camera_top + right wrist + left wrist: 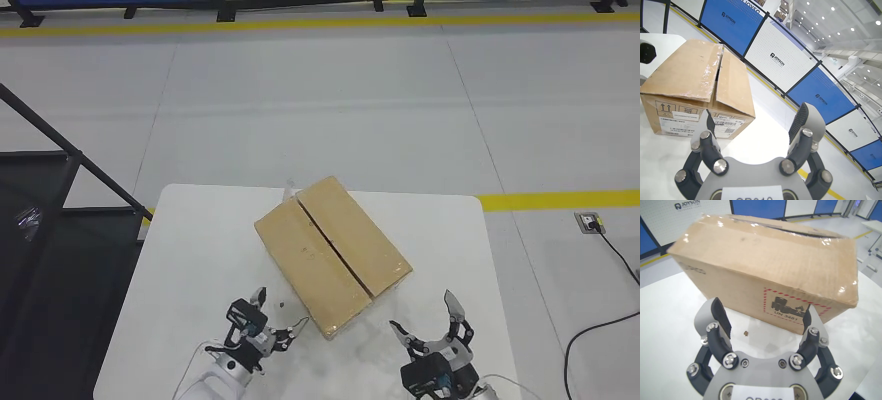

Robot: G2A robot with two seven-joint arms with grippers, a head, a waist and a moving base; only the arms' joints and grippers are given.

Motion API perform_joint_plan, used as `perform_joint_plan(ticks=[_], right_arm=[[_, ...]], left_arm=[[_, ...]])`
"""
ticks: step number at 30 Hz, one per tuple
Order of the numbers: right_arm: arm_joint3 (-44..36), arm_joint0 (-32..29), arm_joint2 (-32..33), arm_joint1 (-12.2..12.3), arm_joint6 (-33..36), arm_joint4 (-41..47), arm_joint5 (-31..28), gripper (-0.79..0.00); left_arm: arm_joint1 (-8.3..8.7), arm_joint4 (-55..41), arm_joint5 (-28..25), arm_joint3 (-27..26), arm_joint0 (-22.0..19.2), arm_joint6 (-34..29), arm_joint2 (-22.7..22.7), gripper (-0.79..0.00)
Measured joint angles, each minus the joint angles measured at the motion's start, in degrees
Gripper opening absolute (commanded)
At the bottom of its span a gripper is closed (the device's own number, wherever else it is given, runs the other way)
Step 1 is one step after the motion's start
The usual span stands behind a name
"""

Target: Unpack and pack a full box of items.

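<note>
I see the box (331,255) near the middle of the white table (200,260), lying flat. Its long axis runs diagonally, from the far left toward the near right. The seam between the two top flaps (696,75) follows this same axis. The flaps are folded down with shiny clear tape (709,75) over them, but a narrow dark gap stays open along the seam. What is inside I cannot see.

The left gripper (762,306) is near one long side of the box, fingers spread wide, holding nothing. The right gripper (755,111) is near the short end with the paper labels (676,123), also wide open and empty. A small brown crumb (745,333) lies on the table; what it is I cannot tell.
</note>
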Motion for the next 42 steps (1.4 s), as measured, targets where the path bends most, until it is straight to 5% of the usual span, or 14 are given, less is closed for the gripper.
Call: perform_joint_plan(ticks=[10, 23, 32, 42], right_arm=[[-1.22, 8.38, -17.24, -2.36, 10.82, -14.96, 0.22, 0.000], [8.55, 22.89, -35.34, -7.76, 33.07, -35.30, -5.15, 0.000], [10.61, 21.93, -35.65, -9.07, 40.93, -40.94, -3.54, 0.000], [7.52, 15.62, -26.47, -7.70, 35.73, -34.85, -3.30, 0.000]], left_arm=[[0.14, -19.76, 7.52, -0.27, 4.00, 5.55, -15.64, 0.000], [-0.14, -23.99, 8.27, 1.87, 3.62, 5.16, -17.80, 0.000], [-0.14, -23.99, 8.27, 1.87, 3.62, 5.16, -17.80, 0.000], [-0.14, -23.99, 8.27, 1.87, 3.62, 5.16, -17.80, 0.000]])
